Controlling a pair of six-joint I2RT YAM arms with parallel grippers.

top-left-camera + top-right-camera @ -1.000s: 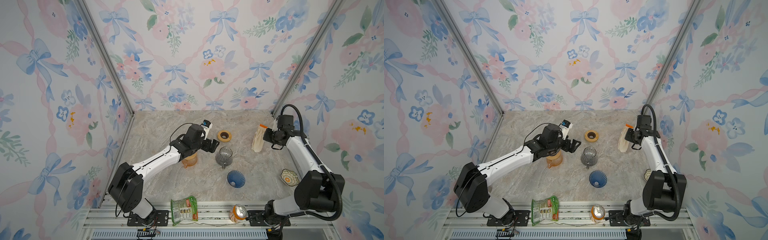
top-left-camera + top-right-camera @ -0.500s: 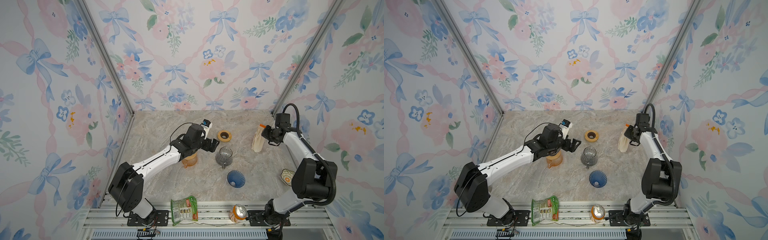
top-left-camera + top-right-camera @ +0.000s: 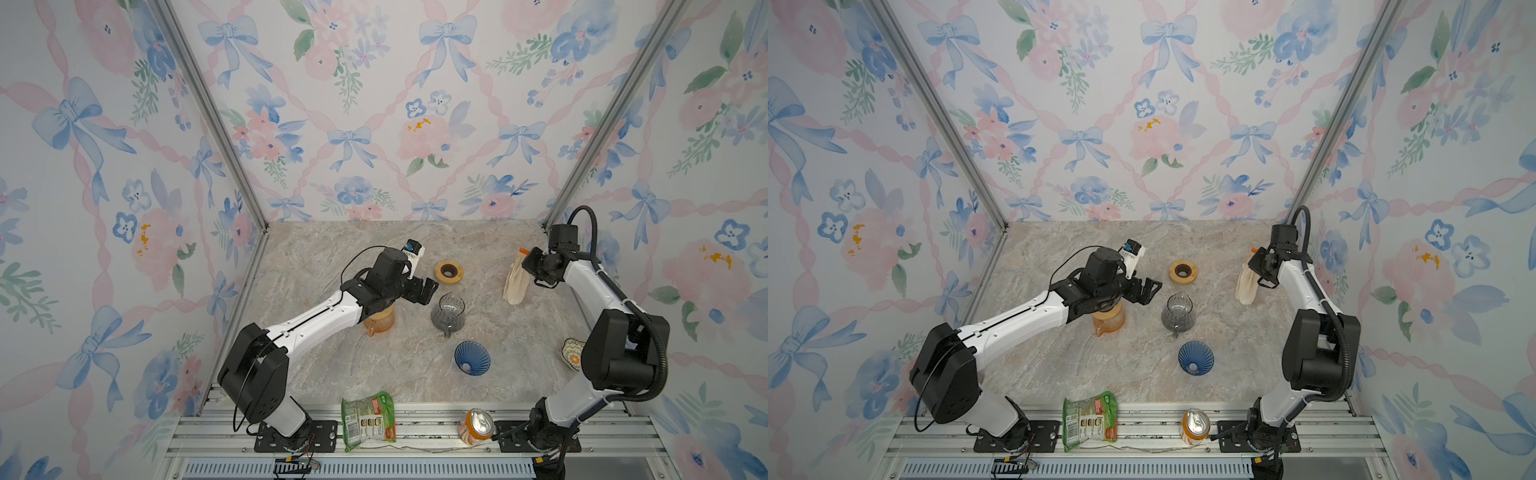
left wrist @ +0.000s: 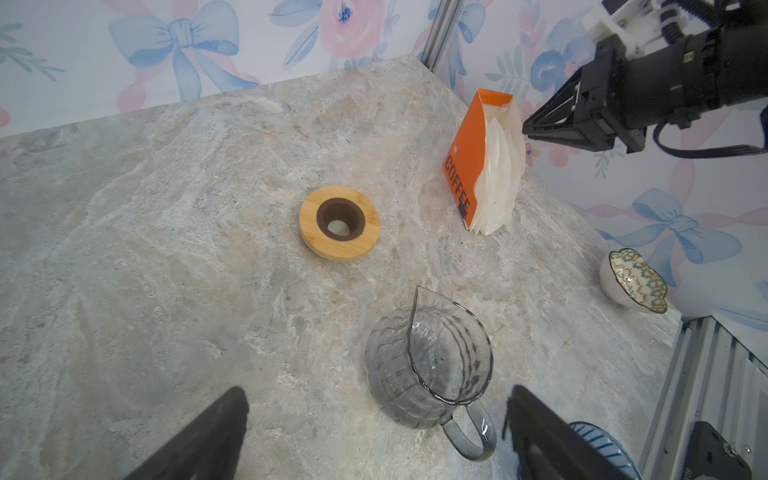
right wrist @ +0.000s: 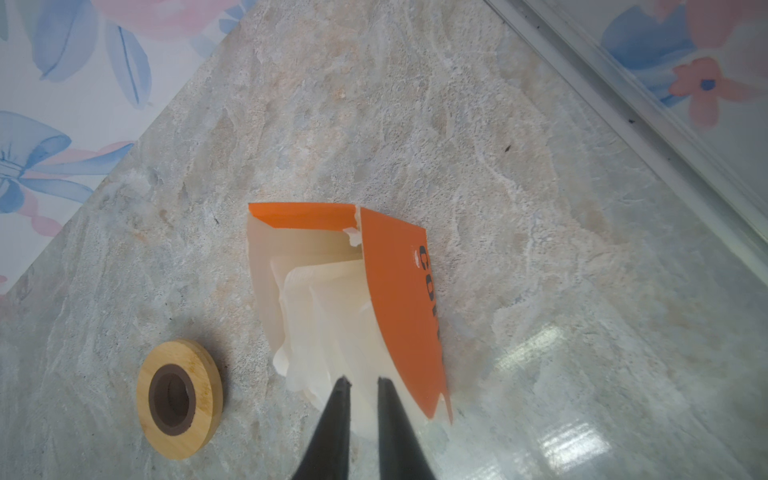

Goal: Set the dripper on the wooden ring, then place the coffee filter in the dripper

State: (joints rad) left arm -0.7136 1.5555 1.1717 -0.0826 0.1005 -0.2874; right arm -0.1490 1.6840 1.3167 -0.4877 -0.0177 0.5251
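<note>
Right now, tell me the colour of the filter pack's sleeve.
Orange sleeve with black COFFEE lettering, clearest in the left wrist view.

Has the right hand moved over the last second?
Yes: the right hand has edged left, closer to the standing coffee filter pack.

This is looking like a robotics lab test cell dressed as a home counter: floral wallpaper panels (image 3: 374,124) are standing between bare aluminium posts (image 3: 212,112), two arm bases (image 3: 282,412) are sitting bolted to slotted rails (image 3: 428,424) along the bottom edge, and a dripper (image 3: 471,359) and glass carafe (image 3: 447,313) are resting mid-frame on a marble-look tabletop (image 3: 332,365).
</note>
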